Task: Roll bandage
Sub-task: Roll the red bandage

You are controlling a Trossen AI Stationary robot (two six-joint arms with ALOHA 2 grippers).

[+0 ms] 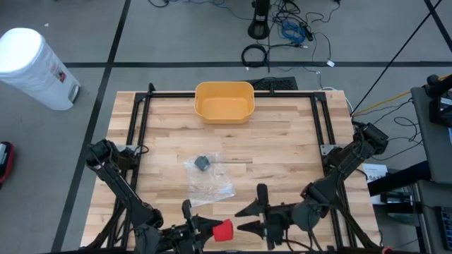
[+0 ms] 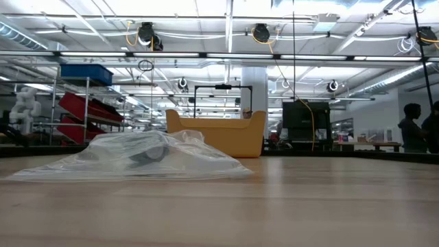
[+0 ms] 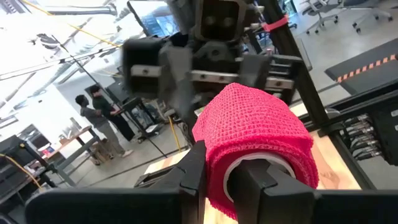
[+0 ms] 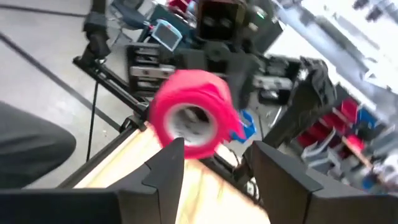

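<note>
The bandage (image 3: 252,146) is a roll of bright red-pink woven wrap with a coarse mesh texture, wound on a pale hollow core. The left gripper (image 1: 201,227) has its fingers closed on it, one finger (image 3: 261,183) pushed into the core and the other against the roll's outer side, so the roll sits at the fingertips. Just beyond the roll, tip to tip with it, the right gripper (image 1: 248,217) stands with its fingers part open and nothing between them.

The right wrist view shows the roll (image 4: 193,112) end-on, with the open core, just ahead of the right gripper's (image 4: 214,165) parted fingers and apart from them. The high view shows a clear bag (image 1: 207,176) with a small grey thing inside, ahead of both grippers, and a yellow bin (image 1: 224,102) farther beyond. The low view shows the bag (image 2: 137,156) and bin (image 2: 216,134) but neither gripper nor the roll.
</note>
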